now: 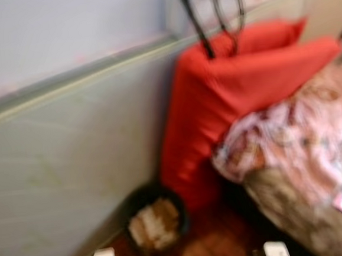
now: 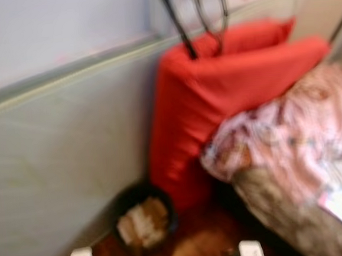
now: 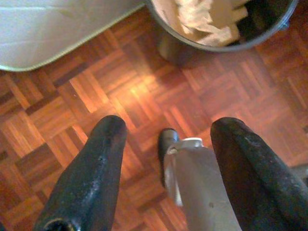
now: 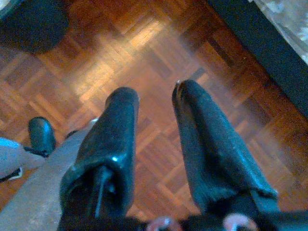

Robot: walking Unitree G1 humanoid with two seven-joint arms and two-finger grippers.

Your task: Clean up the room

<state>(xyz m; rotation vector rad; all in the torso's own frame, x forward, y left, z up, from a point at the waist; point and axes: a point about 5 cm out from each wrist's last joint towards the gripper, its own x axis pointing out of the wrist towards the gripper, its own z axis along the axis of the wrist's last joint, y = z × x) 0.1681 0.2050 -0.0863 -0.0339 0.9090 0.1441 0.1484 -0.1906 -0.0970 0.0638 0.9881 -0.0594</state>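
Likely a home bedroom, rumpled floral bedding (image 1: pixel 302 135), red pillows (image 1: pixel 227 94), parquet floor (image 3: pixel 120 96), wastebasket (image 1: pixel 156 221)

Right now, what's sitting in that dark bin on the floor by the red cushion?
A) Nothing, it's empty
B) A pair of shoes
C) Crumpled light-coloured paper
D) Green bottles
C: the bin on the wooden floor holds pale, crumpled paper, seen from the head and more sharply from the left wrist, just past the open left hand.
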